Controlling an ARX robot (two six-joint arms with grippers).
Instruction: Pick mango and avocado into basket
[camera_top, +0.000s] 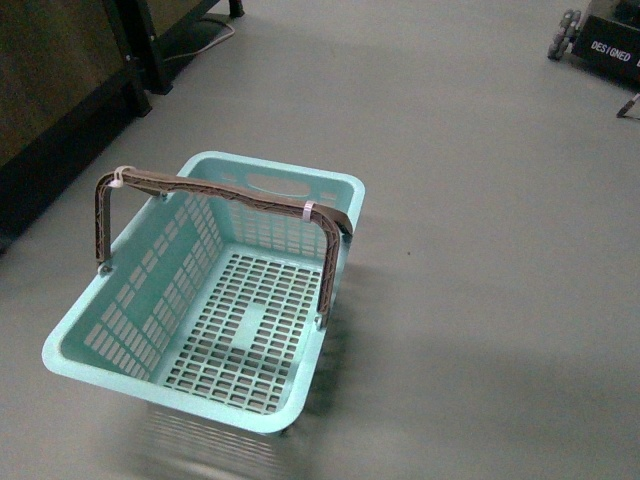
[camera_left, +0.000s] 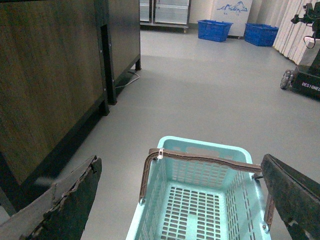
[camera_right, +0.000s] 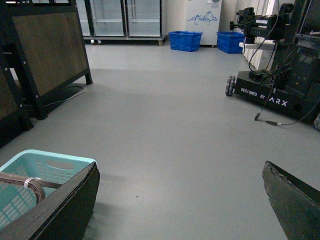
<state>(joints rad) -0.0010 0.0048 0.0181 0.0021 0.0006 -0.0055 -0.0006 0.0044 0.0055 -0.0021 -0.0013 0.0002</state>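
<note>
Grey floor (camera_top: 480, 200) fills the front view, with a dark cabinet (camera_top: 40, 90) along one edge. On it sits the basket (camera_top: 230, 162), empty, with its handles (camera_top: 220, 190) raised across the opening. Its long axis runs away from the robot, skewed a little. The area below the near rim is smeared, so what it rests on is unclear. Neither arm shows, and no mango or avocado.

In the left wrist view, the left gripper (camera_left: 180, 159) is spread wide and holds nothing. The basket (camera_left: 200, 144) lies straight ahead and below, framed by the two fingers (camera_left: 70, 200). Blue crates (camera_left: 215, 30) stand far off.

In the right wrist view, the right gripper (camera_right: 181, 166) is likewise spread and empty. Only a corner of the basket (camera_right: 50, 157) shows, off toward the left arm, so the left arm is nearer to it. Both fruits are out of sight and must be found first.
</note>
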